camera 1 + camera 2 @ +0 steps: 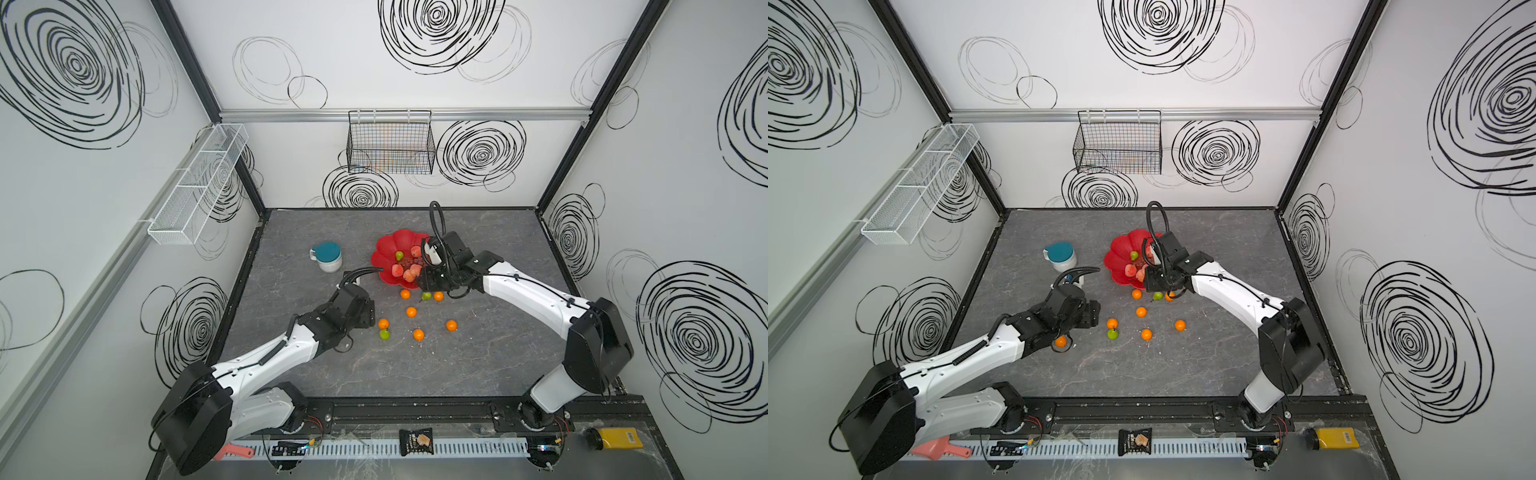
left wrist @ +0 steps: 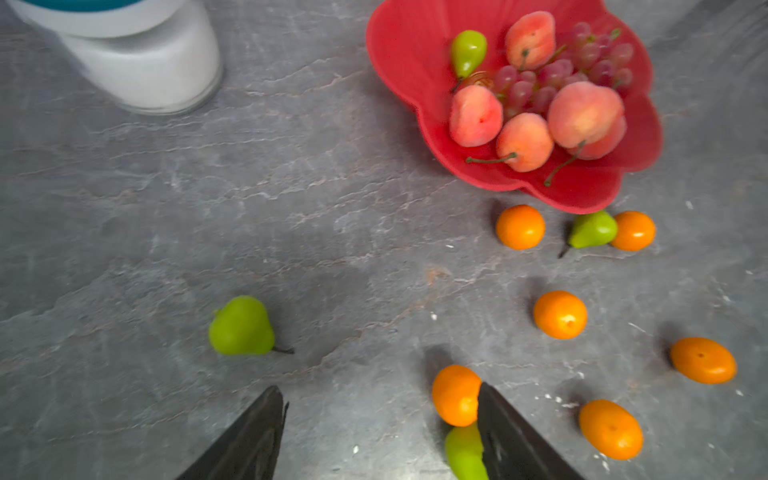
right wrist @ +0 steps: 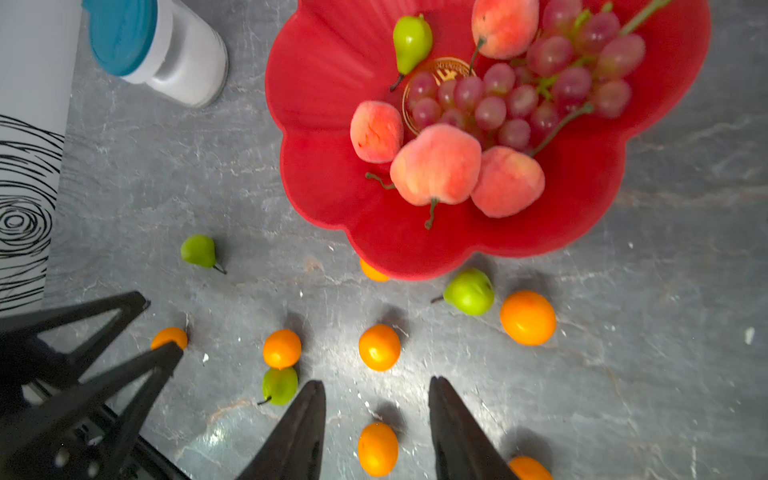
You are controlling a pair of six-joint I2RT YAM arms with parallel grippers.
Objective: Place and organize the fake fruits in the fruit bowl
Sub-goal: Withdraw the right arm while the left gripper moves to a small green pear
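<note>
Your left gripper (image 2: 380,386) has its jaws wide apart and holds nothing. An orange (image 2: 456,395) and a green pear (image 2: 463,455) lie on the table (image 1: 457,365) partly hidden by one finger (image 2: 511,436). They do not touch it; the finger is well above them.

Your right gripper (image 3: 376,382) has its jaws partly apart and empty. Another orange (image 3: 377,449) sits on the table under the gap.

The fruit bowl (image 3: 316,187) sits mid-table toward the back, by the right gripper. It holds peaches (image 3: 436,166), a grape bunch (image 3: 519,95) and a small pear (image 3: 411,39).

Both wrist views show a lone pear (image 2: 243,326) that both top views hide. In a top view a third orange (image 1: 1061,341) peeks out under the left arm (image 1: 976,353); the left wrist view misses it.
</note>
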